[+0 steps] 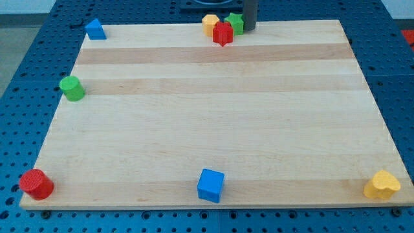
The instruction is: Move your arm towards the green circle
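Up at the top edge of the wooden board [213,129], a little right of its middle, the dark rod comes down from above and my tip [249,28] rests at the board's rim. It has no fingers or jaws, so nothing is grasped; the rod merely stands against the blocks. Just to the view's left of my tip sits a green star-like block [235,22], touching or nearly touching the rod. A red star-like block [222,33] lies in front of that, and a yellow block [210,24], perhaps hexagonal, sits just beside both on the left. These three form a tight cluster.

The green circle [72,88], an upright cylinder, stands at the left edge of the board, in its upper half, well apart from my tip and from the cluster. A blue triangular block [95,29] occupies the top-left corner. A red cylinder [36,184] sits in the bottom-left corner. A blue cube [210,185] rests at the middle of the bottom edge, and a yellow heart-shaped block [382,185] lies in the bottom-right corner.
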Controlling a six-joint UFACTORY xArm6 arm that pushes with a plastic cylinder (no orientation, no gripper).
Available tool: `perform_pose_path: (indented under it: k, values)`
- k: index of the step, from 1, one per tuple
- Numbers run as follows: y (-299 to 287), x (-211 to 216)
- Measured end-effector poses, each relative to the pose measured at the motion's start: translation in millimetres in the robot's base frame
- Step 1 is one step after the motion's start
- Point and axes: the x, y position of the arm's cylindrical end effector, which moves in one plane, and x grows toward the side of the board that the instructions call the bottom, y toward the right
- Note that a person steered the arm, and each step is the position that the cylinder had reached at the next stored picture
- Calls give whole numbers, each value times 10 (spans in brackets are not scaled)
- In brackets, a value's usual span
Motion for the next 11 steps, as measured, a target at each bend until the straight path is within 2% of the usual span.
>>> perform_pose_path:
  k: [1,2,3,5,6,7,8,11]
  values:
    - [266,168]
    - [701,609]
    - [434,1243]
    - [-1309,2145]
    - [-2390,2428]
    - [-3360,2502]
    - [-3819,2429]
    - [-3788,1918]
